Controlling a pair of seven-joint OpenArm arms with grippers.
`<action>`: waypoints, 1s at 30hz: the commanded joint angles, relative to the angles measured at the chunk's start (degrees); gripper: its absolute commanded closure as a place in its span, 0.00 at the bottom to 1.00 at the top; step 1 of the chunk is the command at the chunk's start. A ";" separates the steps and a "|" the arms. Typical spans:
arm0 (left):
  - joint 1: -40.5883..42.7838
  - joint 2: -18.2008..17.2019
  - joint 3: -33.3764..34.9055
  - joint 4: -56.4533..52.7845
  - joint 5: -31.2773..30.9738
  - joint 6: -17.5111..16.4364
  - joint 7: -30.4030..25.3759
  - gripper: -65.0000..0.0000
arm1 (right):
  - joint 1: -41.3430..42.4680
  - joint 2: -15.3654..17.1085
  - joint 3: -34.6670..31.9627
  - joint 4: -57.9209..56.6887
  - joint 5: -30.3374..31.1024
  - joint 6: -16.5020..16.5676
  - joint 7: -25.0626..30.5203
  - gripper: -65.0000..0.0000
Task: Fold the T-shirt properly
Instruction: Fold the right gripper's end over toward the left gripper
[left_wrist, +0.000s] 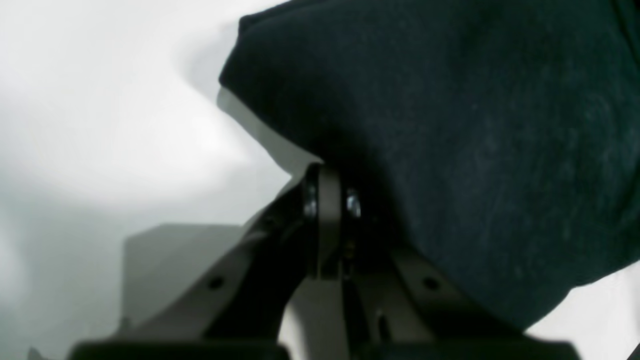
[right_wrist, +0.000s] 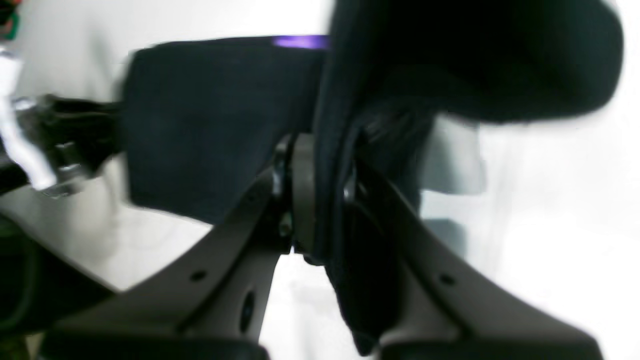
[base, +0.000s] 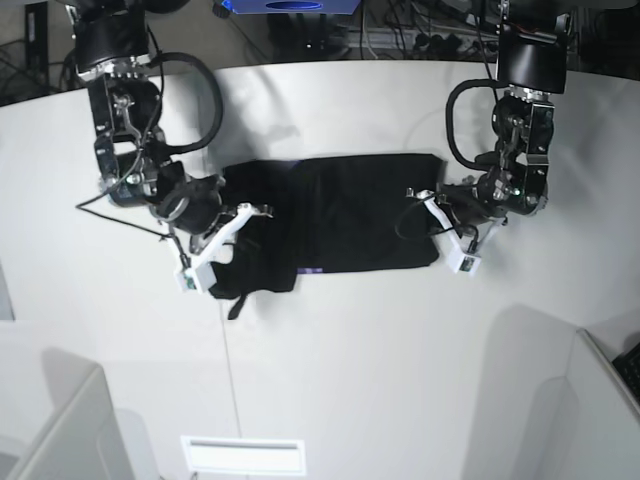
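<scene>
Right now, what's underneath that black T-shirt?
Only the white table shows around the black T-shirt, which lies spread on it. A thin purple strip of print peeks out at its near edge. Anything under the cloth is covered.

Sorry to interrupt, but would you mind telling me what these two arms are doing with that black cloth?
They are folding a black T-shirt spread across the white table. The left gripper is shut on one end of the shirt, and the right gripper is clamped on a bunched fold at the other end. The middle of the shirt lies flat between them, with a thin strip of purple print showing at an edge.
</scene>
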 joint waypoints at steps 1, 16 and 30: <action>-0.29 -0.57 -0.17 0.37 0.73 0.15 1.62 1.00 | 0.91 -0.48 -0.91 1.98 0.79 -0.67 0.93 1.00; 0.50 -1.89 -0.26 0.37 0.64 0.15 1.62 1.00 | 1.00 -11.30 -6.28 3.57 0.35 -1.55 0.93 1.00; 2.35 -2.15 -0.43 0.46 0.47 0.15 1.62 1.00 | 2.58 -14.28 -14.10 -11.11 0.26 -1.55 9.90 1.00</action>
